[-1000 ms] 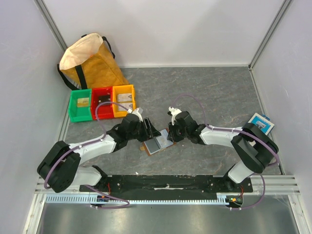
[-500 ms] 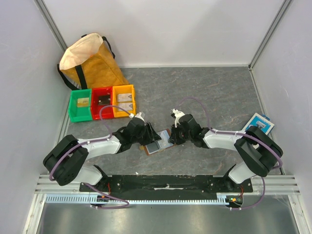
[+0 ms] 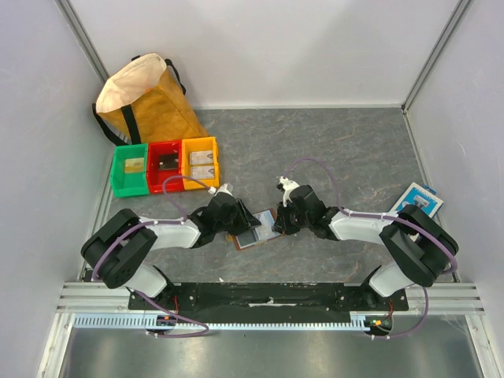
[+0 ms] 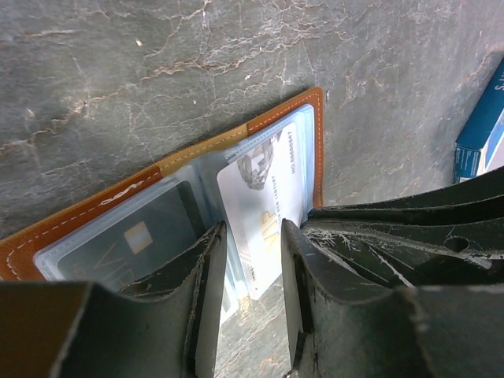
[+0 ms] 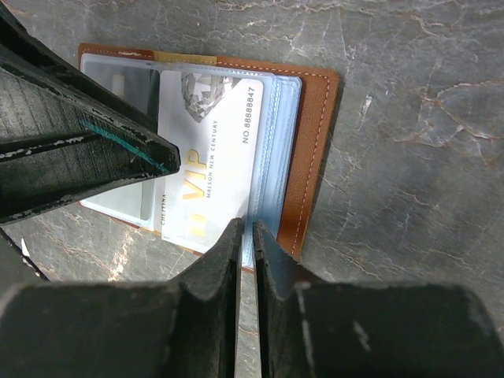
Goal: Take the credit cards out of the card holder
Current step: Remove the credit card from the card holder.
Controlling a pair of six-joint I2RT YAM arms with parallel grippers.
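Note:
The card holder (image 3: 266,216) lies open on the grey table between both arms, brown rim up, pale blue sleeves showing (image 5: 313,150) (image 4: 197,153). A white "VIP" credit card (image 4: 264,209) (image 5: 206,165) sticks partly out of its sleeve. A dark credit card with a gold chip (image 4: 146,236) sits in the neighbouring sleeve. My left gripper (image 3: 241,217) (image 4: 252,236) is open, its fingers on either side of the white card's free end. My right gripper (image 3: 277,221) (image 5: 246,232) is shut, its tips over the sleeve edge beside the white card.
Green (image 3: 130,172), red (image 3: 165,166) and yellow (image 3: 200,162) bins stand at the back left, each with small items, in front of a brown bag (image 3: 146,94). A blue-and-white packet (image 3: 421,198) (image 4: 482,130) lies at the right wall.
My left gripper has moved down and in over the card holder's left half. My right gripper has shifted slightly to the right. The holder has barely moved.

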